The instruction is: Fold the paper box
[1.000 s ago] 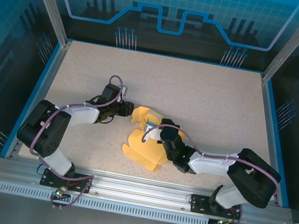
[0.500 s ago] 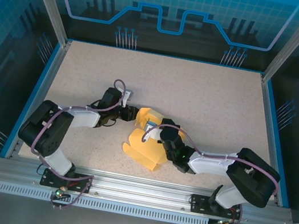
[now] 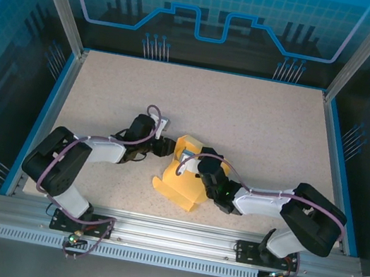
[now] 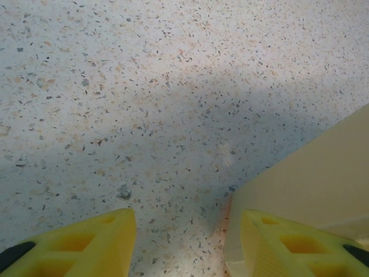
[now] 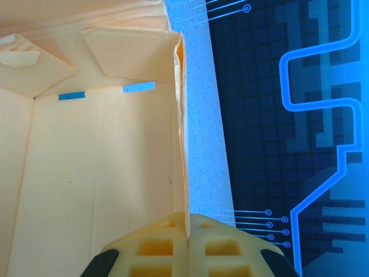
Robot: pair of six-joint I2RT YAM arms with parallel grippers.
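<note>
On the left, the left hand [image 3: 163, 147] lay low over the speckled counter [image 3: 260, 116]. Its yellow fingers [image 4: 86, 242] were spread apart with bare counter between them. The box [image 3: 181, 179] stood directly to its right, mid-counter and close to the arms. From the left wrist, a pale card wall rose just beside the hand's right finger, and I could not tell whether they touched. The coming move, I'd judge, turned on this: the hand faced the box's left wall side-on with nothing between its fingers, so it would have to travel right to press or catch that panel.

The box was half-formed, of thin pale yellow card, matte and creased. Its long axis ran roughly near to far, and a flap lay out toward the near edge. Inside, folded tabs lay against one wall beside two small blue strips [image 5: 72, 96].

On the right, the right hand [image 3: 193, 163] had its fingers pressed together, pinching the edge of an upright wall on the box's far side. I'd say it was steadying the box.
</note>
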